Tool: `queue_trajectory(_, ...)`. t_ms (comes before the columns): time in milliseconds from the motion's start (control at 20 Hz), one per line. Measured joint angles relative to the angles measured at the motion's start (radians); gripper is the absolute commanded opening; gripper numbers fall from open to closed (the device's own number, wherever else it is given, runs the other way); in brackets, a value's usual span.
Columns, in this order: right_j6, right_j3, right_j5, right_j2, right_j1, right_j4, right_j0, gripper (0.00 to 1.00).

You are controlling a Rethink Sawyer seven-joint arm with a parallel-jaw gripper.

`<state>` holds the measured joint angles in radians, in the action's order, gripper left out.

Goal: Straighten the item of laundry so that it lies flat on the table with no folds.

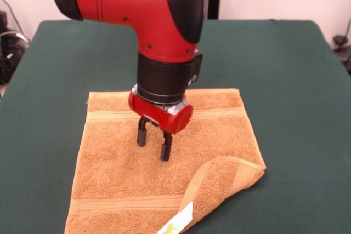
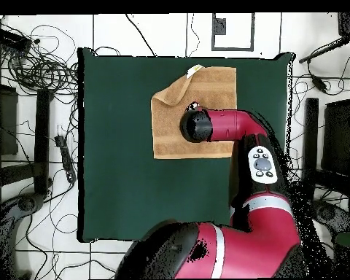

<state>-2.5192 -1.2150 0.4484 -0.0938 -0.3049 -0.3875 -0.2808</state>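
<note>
The item of laundry (image 1: 126, 173) is an orange-tan towel spread on the green table (image 1: 296, 80). Its near right corner (image 1: 225, 182) is folded back over the towel, with a white tag (image 1: 181, 217) showing at the fold's lower end. My gripper (image 1: 153, 143) hangs over the towel's middle, open, with both black fingertips (image 1: 142, 135) at or just above the cloth and nothing between them. From overhead, the towel (image 2: 211, 91) lies near the table's far edge with its top left corner turned in, and the arm's wrist (image 2: 196, 125) covers the gripper.
Green tabletop (image 2: 119, 160) extends widely left of and below the towel in the overhead view. Cables (image 2: 39, 65) and stands lie on the floor around the table. The red arm (image 2: 243, 131) reaches in from the bottom right.
</note>
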Motion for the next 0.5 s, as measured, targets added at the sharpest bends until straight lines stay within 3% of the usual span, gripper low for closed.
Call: queue_trajectory(500, 0.000, -0.092, -0.061, 0.000, -0.086, 0.000, 0.000, 1.00)
